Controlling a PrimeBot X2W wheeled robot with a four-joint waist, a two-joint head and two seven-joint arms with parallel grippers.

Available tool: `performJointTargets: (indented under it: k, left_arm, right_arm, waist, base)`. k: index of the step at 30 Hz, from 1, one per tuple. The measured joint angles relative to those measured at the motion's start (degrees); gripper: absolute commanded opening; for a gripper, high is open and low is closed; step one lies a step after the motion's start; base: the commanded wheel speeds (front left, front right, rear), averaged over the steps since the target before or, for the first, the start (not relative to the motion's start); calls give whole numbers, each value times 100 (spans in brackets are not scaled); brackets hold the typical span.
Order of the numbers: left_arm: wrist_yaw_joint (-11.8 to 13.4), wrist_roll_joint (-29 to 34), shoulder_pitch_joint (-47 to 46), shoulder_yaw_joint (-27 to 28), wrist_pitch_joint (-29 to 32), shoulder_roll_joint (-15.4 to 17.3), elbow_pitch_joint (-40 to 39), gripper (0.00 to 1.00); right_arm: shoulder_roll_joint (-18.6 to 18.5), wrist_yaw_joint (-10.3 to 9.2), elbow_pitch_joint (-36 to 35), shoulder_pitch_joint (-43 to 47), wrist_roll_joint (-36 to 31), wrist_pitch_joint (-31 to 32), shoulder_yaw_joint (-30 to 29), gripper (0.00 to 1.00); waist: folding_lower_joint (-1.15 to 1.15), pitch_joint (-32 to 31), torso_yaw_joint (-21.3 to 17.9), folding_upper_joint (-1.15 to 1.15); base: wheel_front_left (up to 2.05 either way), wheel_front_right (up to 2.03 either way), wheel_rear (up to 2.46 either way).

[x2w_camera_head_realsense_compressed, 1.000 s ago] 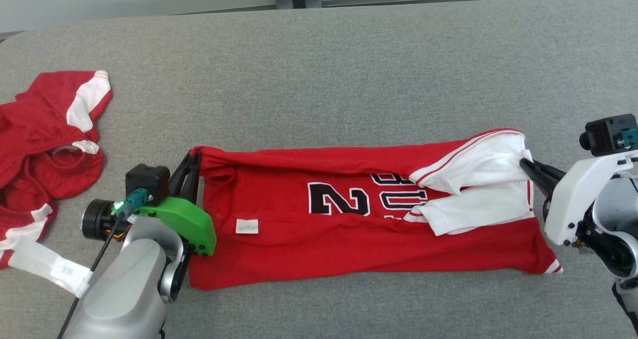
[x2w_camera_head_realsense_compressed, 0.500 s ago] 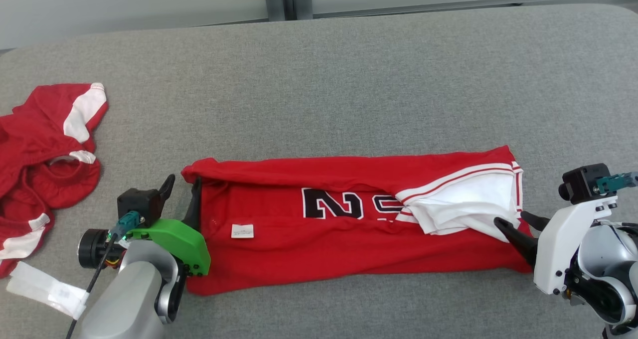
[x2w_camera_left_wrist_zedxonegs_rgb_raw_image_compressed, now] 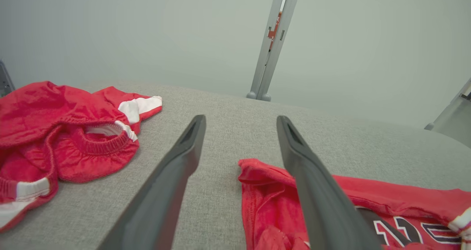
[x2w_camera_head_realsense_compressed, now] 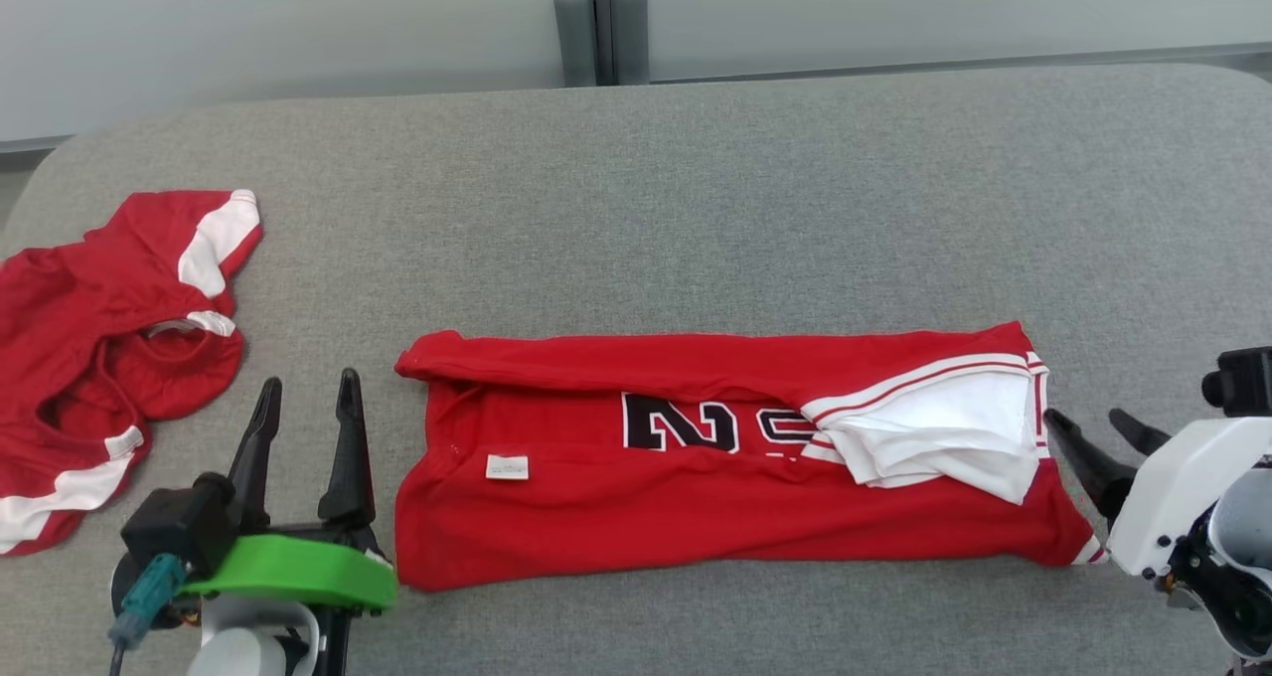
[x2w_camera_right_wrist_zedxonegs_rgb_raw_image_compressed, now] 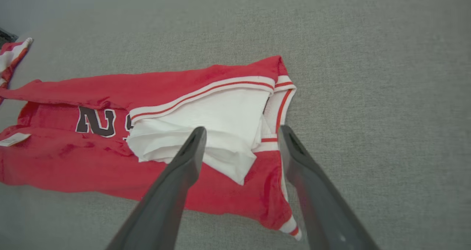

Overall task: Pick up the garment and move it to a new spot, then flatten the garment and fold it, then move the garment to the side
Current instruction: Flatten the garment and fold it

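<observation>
Now the red garment lies folded into a long band on the grey surface, nearer its front edge and running left to right. White sleeve fabric is bunched at the garment's right end, and a small white label sits near its left end. The left gripper hangs just off the left end, jaws spread and empty. The right gripper sits just off the right end, jaws likewise spread, gripping nothing. A second red garment is crumpled at the surface's left edge.

Two red garments: folded jersey centre, crumpled garment left. Two grippers: left gripper, right gripper. One table.
</observation>
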Motion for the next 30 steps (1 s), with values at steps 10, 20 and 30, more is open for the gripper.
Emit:
performJointTargets:
  k: [10,20,30]
  left_arm:
    - [-370,909,703,627,0,-490,-731,100]
    - [-403,1006,783,508,-1,-533,-715,100]
    - [-404,1062,786,347,0,-536,-751,100]
  right_arm:
    - [1066,-3,1417,-675,-894,-571,-828,100]
    - [1395,-2,2661,-1063,-1601,-929,-1148,100]
    - [1475,-3,3417,-1451,-1915,-912,-1432,100]
  waist:
    - [0,-131,165,0]
    - [0,-163,371,0]
    - [0,-109,449,0]
  base:
    - [0,0,0]
    - [0,0,0]
    - [0,0,0]
